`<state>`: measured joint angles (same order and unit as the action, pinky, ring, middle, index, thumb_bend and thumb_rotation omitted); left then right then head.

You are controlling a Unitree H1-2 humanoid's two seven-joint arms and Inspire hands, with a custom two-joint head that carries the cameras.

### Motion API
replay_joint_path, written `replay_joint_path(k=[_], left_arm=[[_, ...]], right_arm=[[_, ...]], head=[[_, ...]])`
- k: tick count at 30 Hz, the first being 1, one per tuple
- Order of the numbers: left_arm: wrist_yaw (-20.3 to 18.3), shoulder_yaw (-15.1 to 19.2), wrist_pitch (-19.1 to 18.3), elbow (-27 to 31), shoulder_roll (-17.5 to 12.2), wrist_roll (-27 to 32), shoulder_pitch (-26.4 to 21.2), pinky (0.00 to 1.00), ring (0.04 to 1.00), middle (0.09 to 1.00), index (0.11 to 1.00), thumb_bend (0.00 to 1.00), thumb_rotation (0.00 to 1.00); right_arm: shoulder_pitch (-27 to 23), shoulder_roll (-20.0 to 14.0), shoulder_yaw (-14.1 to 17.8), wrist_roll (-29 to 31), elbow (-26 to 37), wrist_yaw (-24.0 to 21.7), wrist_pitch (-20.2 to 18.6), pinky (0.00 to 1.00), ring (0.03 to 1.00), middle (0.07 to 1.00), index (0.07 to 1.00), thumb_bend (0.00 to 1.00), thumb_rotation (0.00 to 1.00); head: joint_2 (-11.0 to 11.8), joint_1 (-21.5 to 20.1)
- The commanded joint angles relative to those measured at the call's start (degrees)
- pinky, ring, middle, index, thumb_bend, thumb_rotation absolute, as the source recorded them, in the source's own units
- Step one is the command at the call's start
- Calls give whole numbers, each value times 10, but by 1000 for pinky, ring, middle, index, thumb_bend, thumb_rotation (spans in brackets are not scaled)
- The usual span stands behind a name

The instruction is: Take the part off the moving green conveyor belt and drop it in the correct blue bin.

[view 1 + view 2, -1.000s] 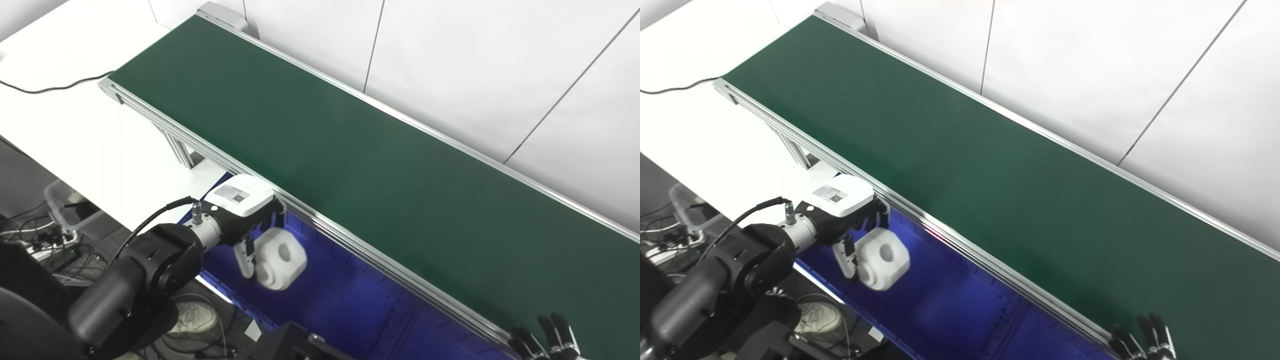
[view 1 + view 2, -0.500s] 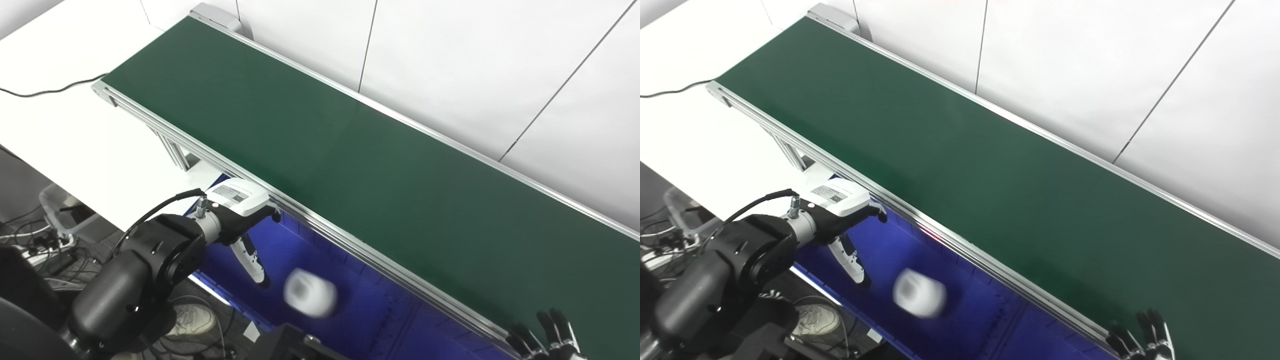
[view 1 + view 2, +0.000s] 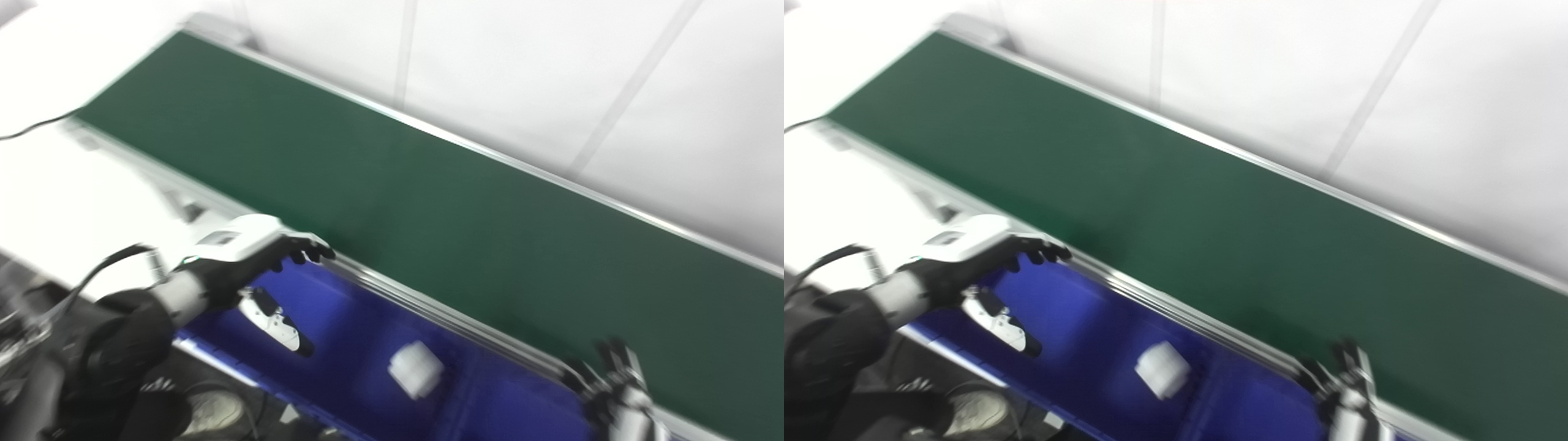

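Now the white part [image 3: 416, 369] lies inside a blue bin [image 3: 343, 306], just below the conveyor belt [image 3: 429, 208]. A second ago the left hand [image 3: 257, 257] held it; now its fingers are spread and empty above the bin. The right hand [image 3: 612, 386] waits with fingers apart near the belt's edge. The drop seems done; the camera has shifted too.

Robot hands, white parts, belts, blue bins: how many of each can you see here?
Robot hands: 2 (left robot hand, right robot hand)
White part: 1
Green conveyor belt: 1
Blue bins: 2
Total: 6
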<state>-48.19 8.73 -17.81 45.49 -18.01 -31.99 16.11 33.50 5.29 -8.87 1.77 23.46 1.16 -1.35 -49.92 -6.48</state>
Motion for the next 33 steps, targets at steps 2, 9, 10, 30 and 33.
replay_joint_path(k=[2,9,10,30,33], left_arm=[[48,55,-90,29,61,248,-64,683,799,839,841,777,490],[142,22,-89,-34,171,308,-88,829,889,922,948,656,665],[154,15,-90,-40,175,313,-86,870,916,946,968,644,678],[273,-128,89,-213,125,258,-51,975,997,1000,1000,667,764],[297,-138,123,-215,144,262,-39,944,987,1000,1000,666,728]], right_arm=[[0,49,-41,-69,-13,30,39,695,750,898,923,728,933],[-29,94,-92,-140,-80,82,59,735,767,916,945,690,1000],[-33,98,-96,-144,-88,89,62,737,770,920,948,681,1000],[-52,123,-110,-177,-136,179,100,761,791,958,965,616,1000],[-49,112,-106,-172,-112,173,90,750,784,951,957,634,1000]], head=[[7,-94],[26,-254],[27,-259],[12,-324],[0,-283]])
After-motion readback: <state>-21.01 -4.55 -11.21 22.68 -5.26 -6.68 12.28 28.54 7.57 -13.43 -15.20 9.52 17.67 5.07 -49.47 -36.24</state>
